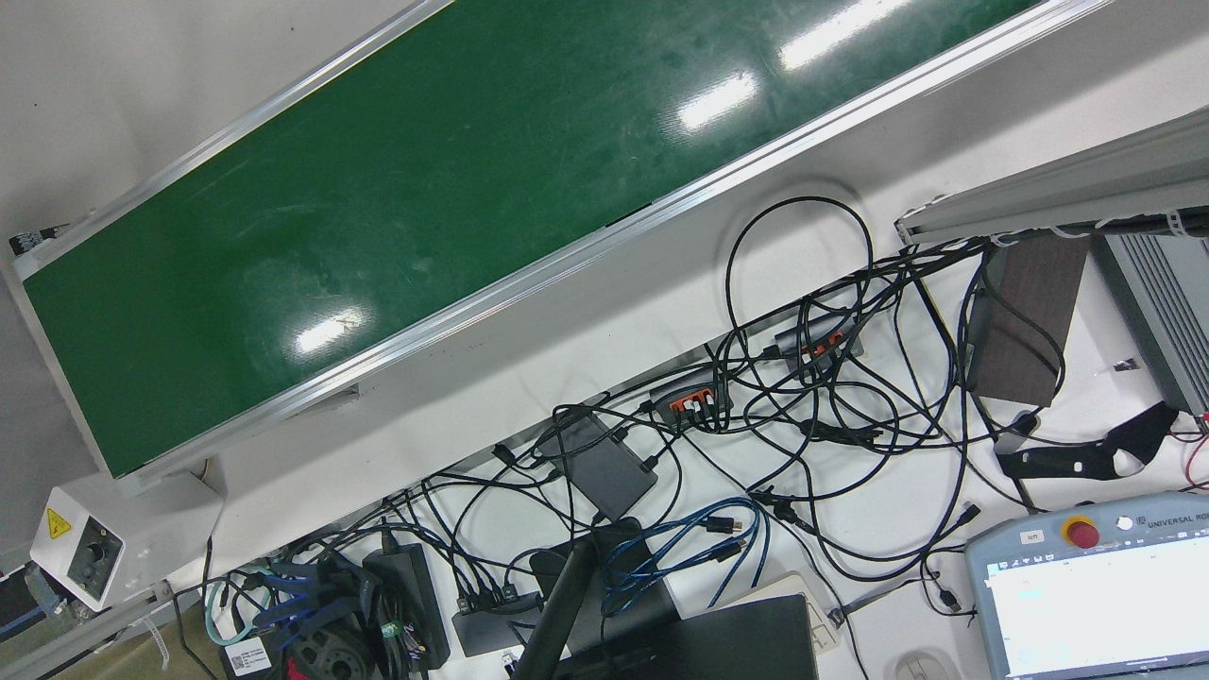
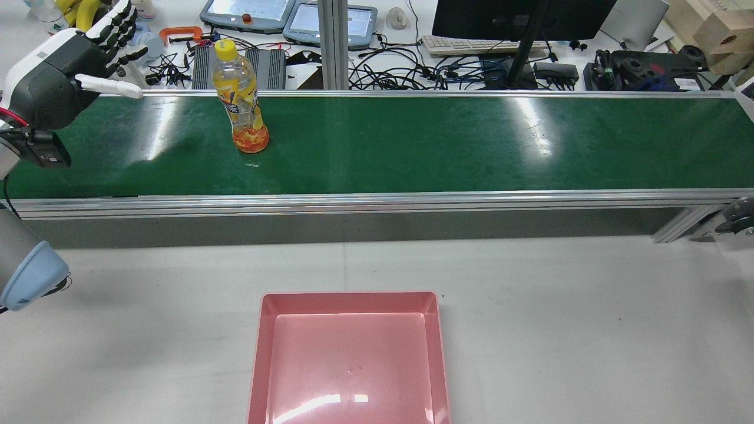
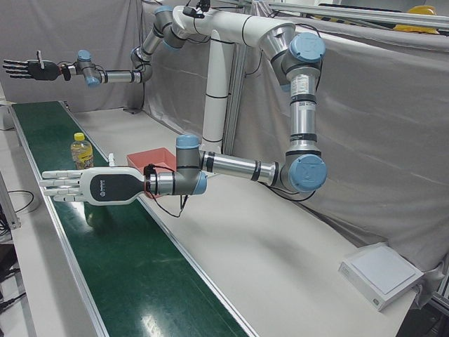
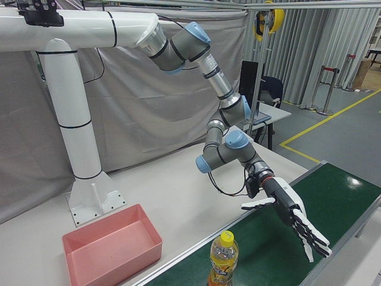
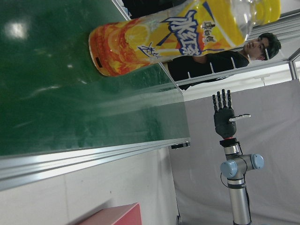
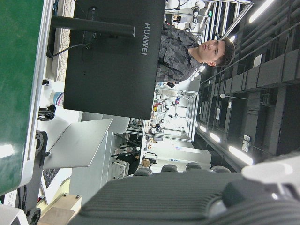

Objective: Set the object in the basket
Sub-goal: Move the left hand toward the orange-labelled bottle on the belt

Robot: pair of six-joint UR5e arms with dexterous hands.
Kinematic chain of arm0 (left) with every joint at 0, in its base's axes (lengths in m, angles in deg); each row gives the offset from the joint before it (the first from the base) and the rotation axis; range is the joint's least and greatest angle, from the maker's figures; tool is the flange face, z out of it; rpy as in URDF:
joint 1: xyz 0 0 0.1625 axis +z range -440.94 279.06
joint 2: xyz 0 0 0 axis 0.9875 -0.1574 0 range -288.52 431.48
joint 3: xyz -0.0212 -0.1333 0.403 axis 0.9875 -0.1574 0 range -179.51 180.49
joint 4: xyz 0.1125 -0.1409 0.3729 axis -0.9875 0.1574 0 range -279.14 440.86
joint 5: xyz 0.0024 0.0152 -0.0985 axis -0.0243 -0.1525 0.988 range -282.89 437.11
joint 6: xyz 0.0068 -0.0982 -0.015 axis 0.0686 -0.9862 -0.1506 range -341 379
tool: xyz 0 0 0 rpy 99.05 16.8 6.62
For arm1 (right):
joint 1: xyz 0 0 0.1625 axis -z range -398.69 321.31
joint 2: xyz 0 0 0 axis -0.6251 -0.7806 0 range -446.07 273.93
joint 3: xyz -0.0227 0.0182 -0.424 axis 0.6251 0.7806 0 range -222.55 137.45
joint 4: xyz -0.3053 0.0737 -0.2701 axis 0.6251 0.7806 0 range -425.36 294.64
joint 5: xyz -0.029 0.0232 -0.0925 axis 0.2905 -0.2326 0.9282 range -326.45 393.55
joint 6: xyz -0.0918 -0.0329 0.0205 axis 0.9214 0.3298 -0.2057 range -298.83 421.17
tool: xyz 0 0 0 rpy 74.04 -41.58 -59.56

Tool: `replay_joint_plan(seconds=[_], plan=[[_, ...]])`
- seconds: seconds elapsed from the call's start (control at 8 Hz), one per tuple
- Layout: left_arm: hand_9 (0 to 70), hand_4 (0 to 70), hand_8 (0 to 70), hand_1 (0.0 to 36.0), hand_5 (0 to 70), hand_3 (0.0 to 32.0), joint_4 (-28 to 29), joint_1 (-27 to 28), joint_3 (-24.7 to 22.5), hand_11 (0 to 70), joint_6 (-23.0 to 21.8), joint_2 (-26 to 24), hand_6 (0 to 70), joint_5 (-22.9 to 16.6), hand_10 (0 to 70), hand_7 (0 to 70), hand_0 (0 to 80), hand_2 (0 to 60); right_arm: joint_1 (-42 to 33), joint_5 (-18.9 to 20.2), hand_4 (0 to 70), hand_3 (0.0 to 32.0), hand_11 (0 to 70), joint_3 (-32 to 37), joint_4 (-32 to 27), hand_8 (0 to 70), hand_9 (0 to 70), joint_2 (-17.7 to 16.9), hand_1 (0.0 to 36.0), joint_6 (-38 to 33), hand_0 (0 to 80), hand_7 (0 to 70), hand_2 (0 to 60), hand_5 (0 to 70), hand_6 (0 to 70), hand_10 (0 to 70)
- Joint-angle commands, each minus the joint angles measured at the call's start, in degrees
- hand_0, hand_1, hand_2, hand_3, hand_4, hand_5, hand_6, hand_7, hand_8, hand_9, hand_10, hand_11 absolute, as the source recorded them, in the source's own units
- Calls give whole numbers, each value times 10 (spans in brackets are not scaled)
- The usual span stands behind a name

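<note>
Standing upright, cap up, the bottle point(image 2: 240, 97) faces the left hand point(image 2: 65, 73), fingers spread, empty.

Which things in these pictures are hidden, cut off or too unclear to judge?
- Pink basket: the rear view's bottom edge cuts off its near wall.
- Bottle: the right-front view's bottom edge cuts off its base.
- Bottle cap: partly outside the left hand view's top edge; the large label text there is readable.
- Right hand: small and distant in the left-front view; absent from the rear view.
- Left hand: the rear view shows mainly its palm and thumb side.
</note>
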Motion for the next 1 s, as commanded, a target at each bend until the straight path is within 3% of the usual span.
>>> replay_joint_plan(seconds=[0.0,0.38,0.88], plan=[[16,0,0,134,3,0,1,28,-1,123,7,-1,0,33,70,0,507,0,0,0,0,0,0,0,0,0,0,0,0,0,0,0,0,0,0,0],[17,0,0,124,15,0,-27,76,-2,93,-1,-51,0,44,51,0,475,0,0,0,0,0,0,0,0,0,0,0,0,0,0,0,0,0,0,0],[18,0,0,123,18,0,-1,77,29,83,-35,-52,0,38,45,0,466,23,0,0,0,0,0,0,0,0,0,0,0,0,0,0,0,0,0,0]])
